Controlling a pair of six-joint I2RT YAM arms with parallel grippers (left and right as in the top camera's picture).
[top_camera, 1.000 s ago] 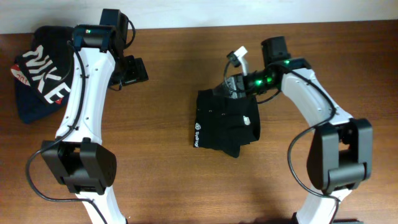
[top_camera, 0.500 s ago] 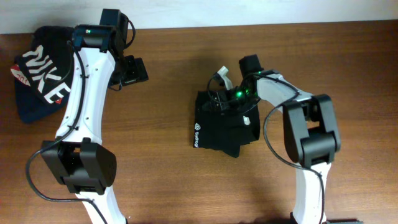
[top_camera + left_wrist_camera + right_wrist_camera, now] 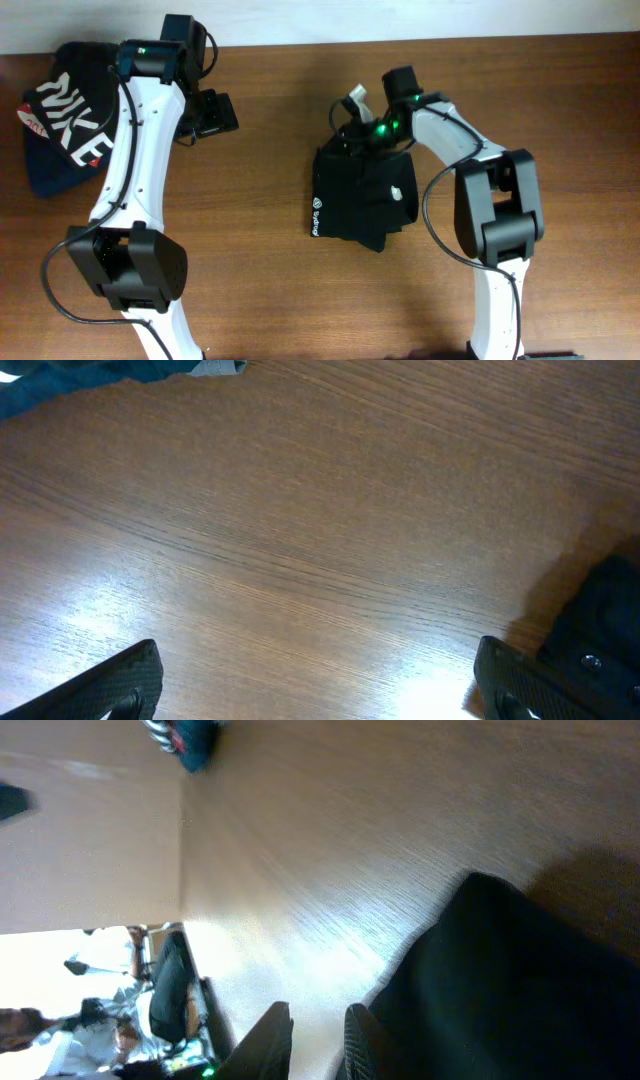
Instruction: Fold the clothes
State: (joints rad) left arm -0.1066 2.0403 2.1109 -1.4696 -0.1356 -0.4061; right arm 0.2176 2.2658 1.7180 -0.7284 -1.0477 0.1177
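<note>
Found black T-shirt (image 3: 360,200) folded at mid-bench (image 3: 270,280), right pincer (image 3: 310,1020) narrowly parted, gripping nothing, at its far edge, left pincer (image 3: 320,675) spread wide, well apart.

You have a black T-shirt (image 3: 360,195) mid-table, plain but for a small white round mark (image 3: 317,203) at its left edge. The table (image 3: 280,290) is brown with a fine wood grain. Far left lies a dark navy garment (image 3: 50,165) with big white lettering and a touch of red. Your left arm (image 3: 135,150) and right arm (image 3: 450,135) are white with black joints, and each shows a green light.
</note>
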